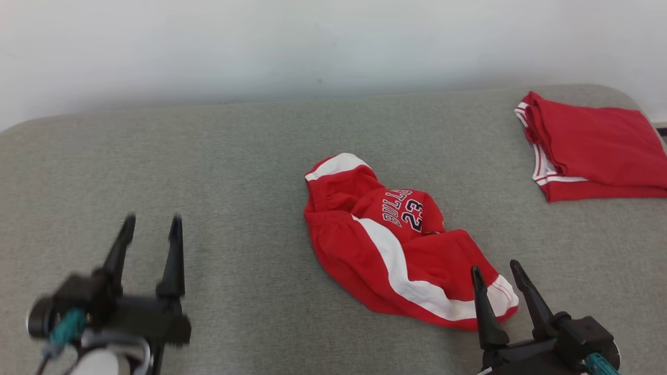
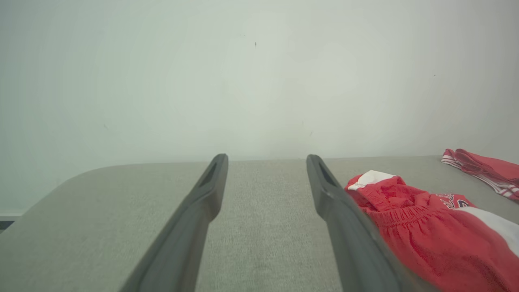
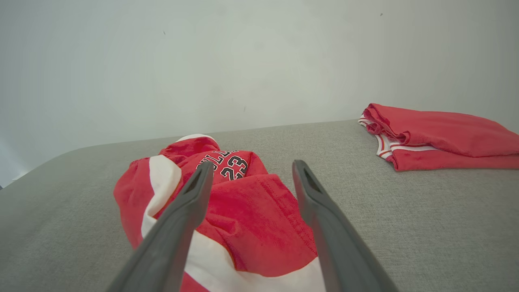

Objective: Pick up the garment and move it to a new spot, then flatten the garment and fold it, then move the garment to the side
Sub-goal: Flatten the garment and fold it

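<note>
Here, garment (image 1: 401,245) sits crumpled just fwd of spread right end effector (image 1: 495,267).

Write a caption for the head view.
Open left gripper and right gripper flank the crumpled red garment on a grey surface; folded red garment at far right.

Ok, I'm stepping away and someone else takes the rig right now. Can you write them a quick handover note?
Grippers: left gripper is open and empty, over the bare grey surface left of the garment. The right gripper is open and empty, with its fingertips at the garment's near right hem.
Things: red shorts lie crumpled mid-surface. A folded red garment sits at the far right.
Done: the shorts are neither flattened nor folded. Whether they were already relocated cannot be told.
Left: flatten, fold, move aside.
</note>
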Motion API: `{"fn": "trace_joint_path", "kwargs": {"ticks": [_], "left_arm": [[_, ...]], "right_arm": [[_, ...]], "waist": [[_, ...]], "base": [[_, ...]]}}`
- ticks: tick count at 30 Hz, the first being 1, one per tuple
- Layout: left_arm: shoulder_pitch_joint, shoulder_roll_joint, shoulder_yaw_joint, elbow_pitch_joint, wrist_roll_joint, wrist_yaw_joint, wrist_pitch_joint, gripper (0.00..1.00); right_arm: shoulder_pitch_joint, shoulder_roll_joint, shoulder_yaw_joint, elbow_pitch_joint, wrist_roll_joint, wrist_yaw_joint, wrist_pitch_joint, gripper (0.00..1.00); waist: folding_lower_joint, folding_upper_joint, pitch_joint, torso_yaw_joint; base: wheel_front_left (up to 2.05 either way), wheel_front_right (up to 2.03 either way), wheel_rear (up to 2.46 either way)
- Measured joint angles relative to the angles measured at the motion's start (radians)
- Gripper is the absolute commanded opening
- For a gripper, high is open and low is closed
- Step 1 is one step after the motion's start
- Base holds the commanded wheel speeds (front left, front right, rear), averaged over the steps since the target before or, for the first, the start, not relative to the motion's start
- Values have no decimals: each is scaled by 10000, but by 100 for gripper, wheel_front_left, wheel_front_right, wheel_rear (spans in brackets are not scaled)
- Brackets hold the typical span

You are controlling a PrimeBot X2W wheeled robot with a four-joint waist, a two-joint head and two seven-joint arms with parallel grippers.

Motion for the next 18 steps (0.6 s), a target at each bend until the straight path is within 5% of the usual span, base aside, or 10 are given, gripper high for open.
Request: {"fn": "trace_joint_path", "kwargs": {"ticks": [10,18], "left_arm": [[-3236,1396,-1918,209,-930,-82,1250,100],[-4930,2740,-4591,571,-2928,-82,2755,100]], "right_arm": [[-487,54,4,184,58,0,-2,100],[-702,121,-23,278,121,0,0,100]], "waist": [[0,0,364,-799],[1,1,791,-1716]], "base": [[0,0,0],[0,0,0]]}}
